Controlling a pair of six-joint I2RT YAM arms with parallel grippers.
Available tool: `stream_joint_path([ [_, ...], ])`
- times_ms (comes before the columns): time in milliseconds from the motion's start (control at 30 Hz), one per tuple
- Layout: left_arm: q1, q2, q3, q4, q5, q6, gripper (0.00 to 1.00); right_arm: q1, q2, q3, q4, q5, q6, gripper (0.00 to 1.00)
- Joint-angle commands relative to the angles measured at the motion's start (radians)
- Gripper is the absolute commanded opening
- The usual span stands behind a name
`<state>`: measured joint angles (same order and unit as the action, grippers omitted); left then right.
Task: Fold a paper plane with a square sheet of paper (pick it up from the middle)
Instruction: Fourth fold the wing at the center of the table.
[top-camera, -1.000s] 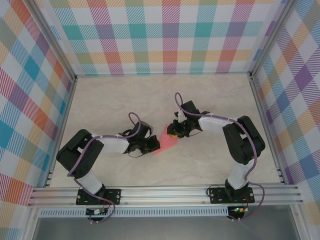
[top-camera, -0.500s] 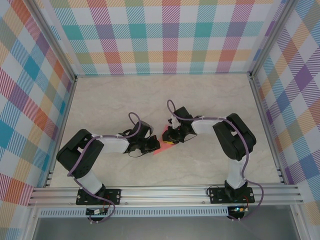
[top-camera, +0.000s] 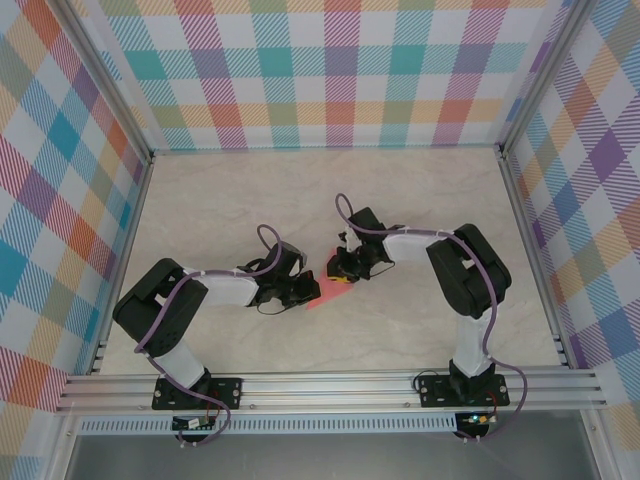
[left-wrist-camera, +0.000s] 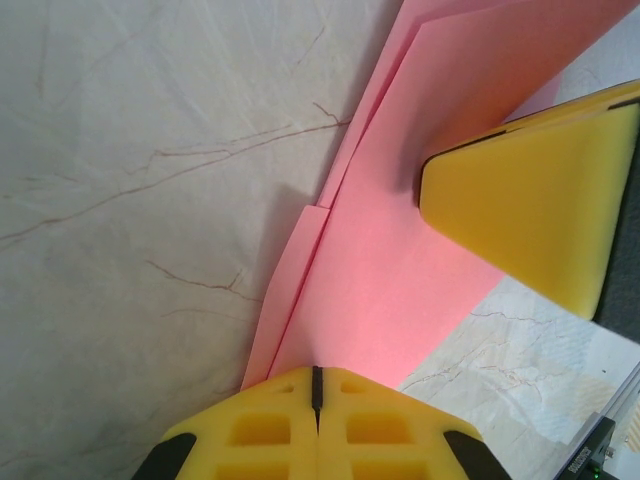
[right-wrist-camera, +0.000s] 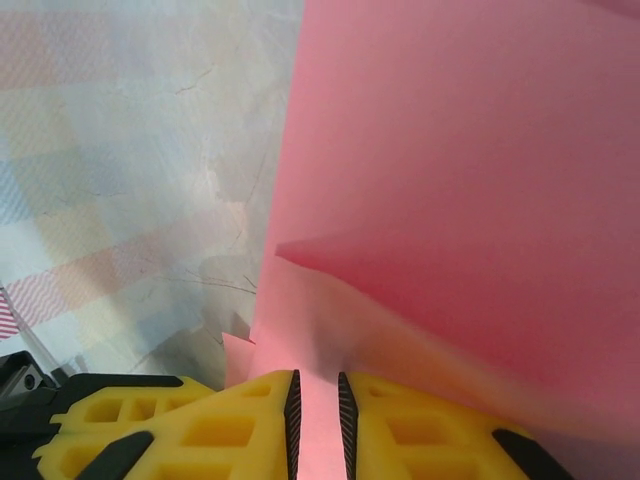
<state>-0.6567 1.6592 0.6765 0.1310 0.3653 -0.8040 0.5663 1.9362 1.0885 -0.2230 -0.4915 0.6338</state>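
On the table (top-camera: 200, 200), pink paper (left-wrist-camera: 390, 270), pinched by left gripper (left-wrist-camera: 316, 378), right gripper (right-wrist-camera: 315, 388) part open over it

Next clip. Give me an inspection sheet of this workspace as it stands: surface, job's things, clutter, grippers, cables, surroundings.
Surface: pale marbled table, no marks or spills seen.
Job's things: pink paper, folded into overlapping layers, between the two grippers near the table's middle.
Clutter: nothing seen.
Grippers: left gripper shut on the paper's edge; right gripper part open over the paper, not gripping it.
Cables: purple cables run along both arms, looping at the wrists, clear of the paper.
Surroundings: plaid walls on three sides; aluminium rail at the near edge.
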Motion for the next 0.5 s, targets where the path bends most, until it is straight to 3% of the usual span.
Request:
stream_joint_path([
  [0, 0.014, 0.037, -0.049, -0.167, -0.098, 0.006, 0.01, -0.061, 0.026, 0.003, 0.029, 0.049, -0.027, 0.21],
  [467, 0.014, 0.036, -0.06, -0.156, -0.095, 0.008, 0.01, -0.219, 0.037, 0.04, 0.017, -0.006, -0.057, 0.24],
])
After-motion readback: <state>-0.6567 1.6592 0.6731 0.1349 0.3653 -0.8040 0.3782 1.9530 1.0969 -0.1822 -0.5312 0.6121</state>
